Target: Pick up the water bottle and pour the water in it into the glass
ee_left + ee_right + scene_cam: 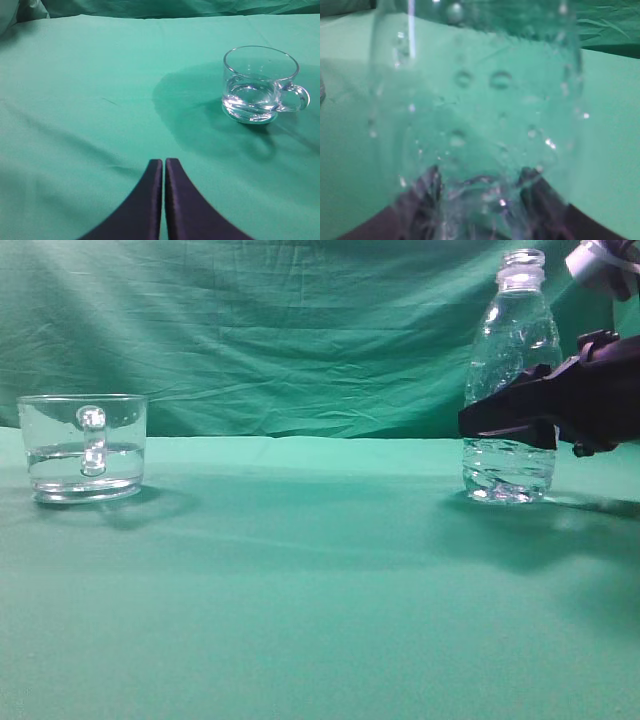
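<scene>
The right gripper reaches for the upright water bottle at mid-body, with the glass well apart to its left.

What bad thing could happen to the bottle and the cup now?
The water bottle has no cap, so if the right gripper tips it early, water could spill on the green cloth. The bottle is thin plastic, so a hard squeeze might push water out. The glass stands far off and already holds some water, so a fast pour could miss or splash.
</scene>
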Available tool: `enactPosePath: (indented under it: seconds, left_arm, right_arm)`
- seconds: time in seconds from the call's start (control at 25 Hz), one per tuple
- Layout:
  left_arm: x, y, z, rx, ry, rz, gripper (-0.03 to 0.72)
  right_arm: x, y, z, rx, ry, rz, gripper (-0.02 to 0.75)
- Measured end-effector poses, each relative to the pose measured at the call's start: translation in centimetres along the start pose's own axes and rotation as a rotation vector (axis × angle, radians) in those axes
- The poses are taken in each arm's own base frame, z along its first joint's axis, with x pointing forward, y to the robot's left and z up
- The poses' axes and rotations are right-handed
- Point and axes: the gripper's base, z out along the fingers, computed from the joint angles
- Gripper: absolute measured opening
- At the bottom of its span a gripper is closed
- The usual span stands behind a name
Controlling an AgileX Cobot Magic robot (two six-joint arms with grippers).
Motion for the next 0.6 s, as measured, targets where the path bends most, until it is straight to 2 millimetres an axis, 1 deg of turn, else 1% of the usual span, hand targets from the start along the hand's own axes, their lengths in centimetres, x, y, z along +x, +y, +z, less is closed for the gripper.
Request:
enactPosePath:
  seconds: [0.08, 0.24, 0.28, 0.32, 0.4, 0.44, 0.48, 0.6]
  left_arm:
    - [0.0, 0.0, 0.0, 0.000, 0.000, 0.000, 0.000]
    - [0.0, 0.0, 0.0, 0.000, 0.000, 0.000, 0.000]
    - [0.0, 0.0, 0.0, 0.000, 0.000, 0.000, 0.000]
    - [0.0, 0.0, 0.0, 0.000, 0.000, 0.000, 0.000]
    - [0.0, 0.0, 0.0, 0.000, 0.000, 0.000, 0.000]
    - [0.0, 0.0, 0.0, 0.000, 0.000, 0.000, 0.000]
    - [0.0, 0.0, 0.0, 0.000, 0.000, 0.000, 0.000]
    - [0.0, 0.0, 0.0, 0.000, 0.000, 0.000, 0.000]
  right_arm:
    - [0.1, 0.0, 0.0, 0.001, 0.011, 0.000, 0.398]
    - [0.4, 0.0, 0.0, 0.004, 0.033, 0.032, 0.603]
    - [0.3, 0.0, 0.0, 0.006, 0.036, 0.044, 0.640]
    - [0.1, -0.1, 0.0, 0.007, 0.031, 0.053, 0.659]
    - [-0.7, -0.1, -0.2, 0.011, 0.010, 0.057, 0.645]
    - [-1.2, -0.1, -0.3, 0.015, -0.006, 0.068, 0.686]
    - [-1.8, -0.2, -0.4, 0.021, -0.022, 0.081, 0.671]
    - [-4.2, -0.4, -0.9, 0.046, -0.092, 0.121, 0.671]
